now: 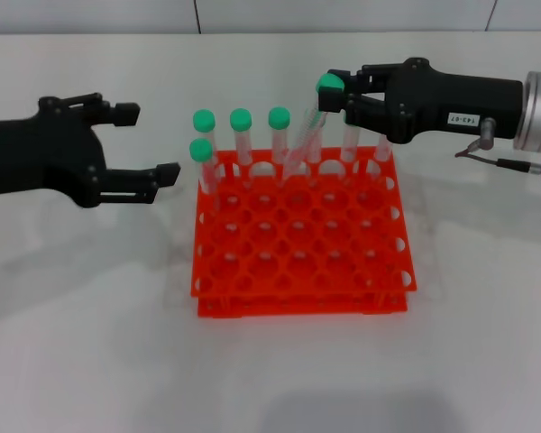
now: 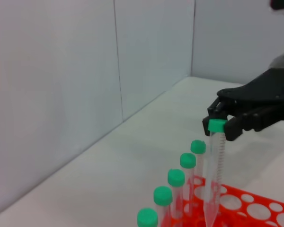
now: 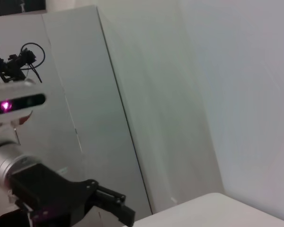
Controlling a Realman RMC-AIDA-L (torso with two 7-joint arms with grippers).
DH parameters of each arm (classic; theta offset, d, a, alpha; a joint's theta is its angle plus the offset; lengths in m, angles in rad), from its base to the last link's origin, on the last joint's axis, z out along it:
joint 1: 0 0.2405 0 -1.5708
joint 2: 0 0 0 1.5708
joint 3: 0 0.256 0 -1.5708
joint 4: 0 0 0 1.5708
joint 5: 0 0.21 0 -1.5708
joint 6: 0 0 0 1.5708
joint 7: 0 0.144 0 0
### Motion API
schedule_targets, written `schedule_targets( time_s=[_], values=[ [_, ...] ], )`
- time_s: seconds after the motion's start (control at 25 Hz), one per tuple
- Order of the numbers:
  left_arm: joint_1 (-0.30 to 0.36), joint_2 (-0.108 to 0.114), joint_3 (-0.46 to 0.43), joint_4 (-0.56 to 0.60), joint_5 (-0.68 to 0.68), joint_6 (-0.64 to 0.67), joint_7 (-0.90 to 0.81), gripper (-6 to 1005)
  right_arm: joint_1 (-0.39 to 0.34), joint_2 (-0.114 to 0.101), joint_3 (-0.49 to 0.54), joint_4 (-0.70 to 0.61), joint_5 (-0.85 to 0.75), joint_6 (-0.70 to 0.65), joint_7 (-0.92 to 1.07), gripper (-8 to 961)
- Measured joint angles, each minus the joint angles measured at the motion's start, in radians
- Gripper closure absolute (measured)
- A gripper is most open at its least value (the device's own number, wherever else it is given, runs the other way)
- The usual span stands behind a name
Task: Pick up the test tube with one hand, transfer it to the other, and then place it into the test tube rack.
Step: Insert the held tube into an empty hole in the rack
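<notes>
Right claw (image 1: 335, 90) pinching the test tube (image 1: 308, 129) by its green cap, above the back row of the test tube rack (image 1: 299, 236). Tube tilted, tip down over the rack's second row from the back, not clearly seated yet. Left claw (image 1: 146, 142) spread and empty, hovering just beside the rack's left edge, above the worktop (image 1: 90, 343). Four other tubes (image 1: 242, 135) upright along the rack's back-left part, more half hidden behind the right claw. Judged from this: pick-up and handover done, placing under way. Left to do: straightening the tube, lowering it fully into its hole, letting go, pulling clear of the rack.
</notes>
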Motion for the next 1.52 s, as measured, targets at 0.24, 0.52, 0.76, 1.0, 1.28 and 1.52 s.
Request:
schedule_targets(
  time_s=[0.24,0.52,0.76,1.0,1.28,1.52],
  values=[
    [0.039,0.0,-0.004,-0.136,-0.091,-0.027,0.16,118,0.002,-0.008,0.0,-0.011,-0.014,0.0,0.019,657],
    [0.077,0.001,-0.02,-0.317,-0.206,-0.059,0.348,118,-0.007,-0.011,0.001,-0.057,-0.049,-0.008,0.061,651],
    [0.081,0.001,-0.071,-0.438,-0.239,-0.065,0.418,118,-0.006,-0.011,-0.004,-0.106,-0.091,-0.017,0.107,645],
    [0.079,0.002,-0.085,-0.491,-0.238,-0.062,0.447,118,-0.007,-0.004,-0.003,-0.163,-0.131,-0.023,0.151,639],
    [0.071,0.008,-0.086,-0.524,-0.198,-0.053,0.445,118,-0.002,0.005,-0.003,-0.232,-0.178,-0.029,0.197,633],
    [0.071,0.009,-0.087,-0.536,-0.181,-0.053,0.443,118,0.02,0.017,-0.007,-0.246,-0.181,-0.01,0.2,627]
  ],
)
